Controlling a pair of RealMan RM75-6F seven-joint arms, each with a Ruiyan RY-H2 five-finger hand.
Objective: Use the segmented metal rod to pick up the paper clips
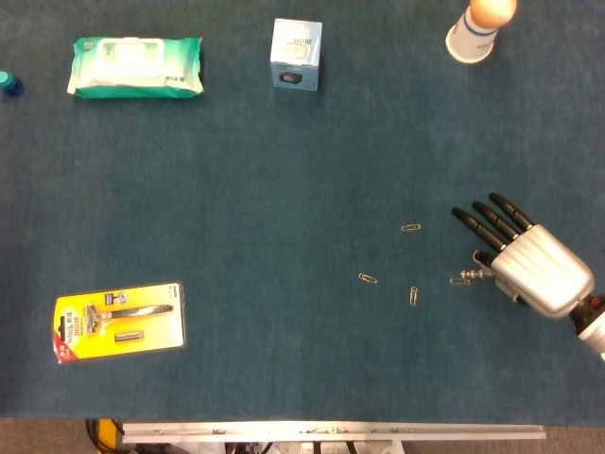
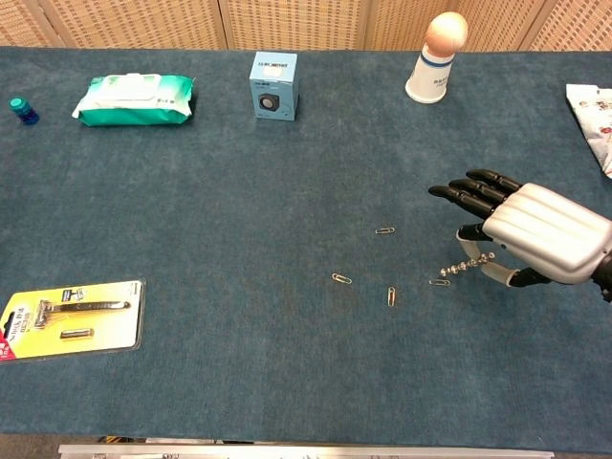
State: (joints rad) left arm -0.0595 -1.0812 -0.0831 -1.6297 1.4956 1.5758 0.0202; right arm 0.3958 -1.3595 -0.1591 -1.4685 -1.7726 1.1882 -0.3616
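My right hand [image 1: 531, 263] [image 2: 535, 230] hovers low at the right of the blue table and holds the segmented metal rod [image 1: 478, 275] [image 2: 465, 267], whose tip points left. That tip touches one paper clip [image 1: 459, 280] [image 2: 439, 282]. Three more paper clips lie to the left: one [image 1: 410, 228] [image 2: 385, 230] further back, one [image 1: 414, 295] [image 2: 391, 295] near the front, one [image 1: 368, 278] [image 2: 341, 278] furthest left. The hand's other fingers are spread forward. My left hand is out of both views.
A yellow razor pack [image 1: 119, 322] [image 2: 68, 318] lies front left. At the back are a green wipes pack [image 1: 136, 66] [image 2: 134, 98], a small blue box [image 1: 296, 54] [image 2: 273, 85], a white cup with a ball on top [image 1: 479, 28] [image 2: 435, 56] and a blue bottle cap [image 2: 24, 110].
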